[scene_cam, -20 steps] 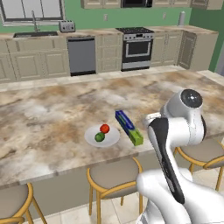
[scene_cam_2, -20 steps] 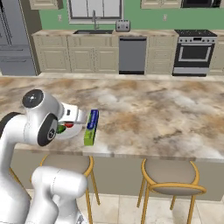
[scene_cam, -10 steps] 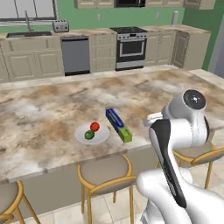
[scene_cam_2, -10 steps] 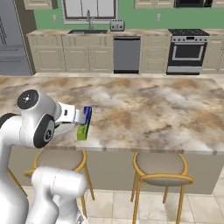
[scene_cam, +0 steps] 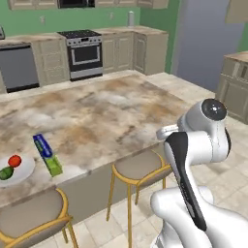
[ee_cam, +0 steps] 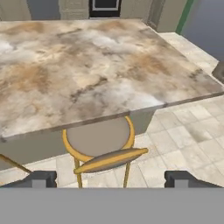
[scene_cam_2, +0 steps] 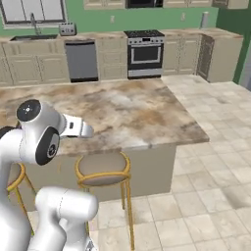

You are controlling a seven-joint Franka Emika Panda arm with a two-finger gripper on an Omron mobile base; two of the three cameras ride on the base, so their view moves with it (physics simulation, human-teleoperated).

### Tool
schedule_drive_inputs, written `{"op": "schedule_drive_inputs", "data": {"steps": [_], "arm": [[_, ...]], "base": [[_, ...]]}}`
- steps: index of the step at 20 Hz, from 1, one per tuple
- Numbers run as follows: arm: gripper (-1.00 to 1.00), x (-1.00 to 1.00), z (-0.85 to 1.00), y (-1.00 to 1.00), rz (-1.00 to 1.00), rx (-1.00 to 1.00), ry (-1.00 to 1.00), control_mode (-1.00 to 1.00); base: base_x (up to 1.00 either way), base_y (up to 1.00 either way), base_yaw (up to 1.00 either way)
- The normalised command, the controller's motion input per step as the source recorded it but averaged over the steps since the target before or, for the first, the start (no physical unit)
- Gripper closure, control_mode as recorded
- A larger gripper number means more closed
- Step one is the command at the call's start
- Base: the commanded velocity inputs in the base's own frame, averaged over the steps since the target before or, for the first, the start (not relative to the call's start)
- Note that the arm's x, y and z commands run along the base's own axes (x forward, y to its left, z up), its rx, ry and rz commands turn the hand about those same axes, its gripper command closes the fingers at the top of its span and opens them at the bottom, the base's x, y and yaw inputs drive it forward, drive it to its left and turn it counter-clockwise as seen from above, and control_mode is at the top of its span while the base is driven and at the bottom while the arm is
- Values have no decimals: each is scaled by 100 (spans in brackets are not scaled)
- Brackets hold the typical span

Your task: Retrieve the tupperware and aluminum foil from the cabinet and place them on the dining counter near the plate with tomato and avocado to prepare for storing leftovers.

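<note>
Left base view: aluminum foil (scene_cam: 47, 153) lay beside the plate (scene_cam: 22, 173) at lower left; tupperware remained outstanding; gripper (ee_cam: 109, 179) spread wide, empty.

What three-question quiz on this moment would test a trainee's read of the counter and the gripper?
1. True or false: the aluminum foil lies on the dining counter beside the plate.
2. What does the gripper hold? A) the foil B) nothing C) a tomato
3. Fill in: in the hand view, a round ____ stands below the counter edge.

Key: 1 true; 2 B, the fingertips stand wide apart with nothing between them; 3 stool.
</note>
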Motion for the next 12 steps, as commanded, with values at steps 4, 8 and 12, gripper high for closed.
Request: {"op": "schedule_drive_inputs", "data": {"steps": [4, 8, 12], "arm": [[-100, 0, 0, 0, 0, 0, 0, 100], [-100, 0, 0, 0, 0, 0, 0, 100], [-100, 0, 0, 0, 0, 0, 0, 100]], "base": [[36, -100, -54], [55, -98, -53], [62, -87, -53]]}}
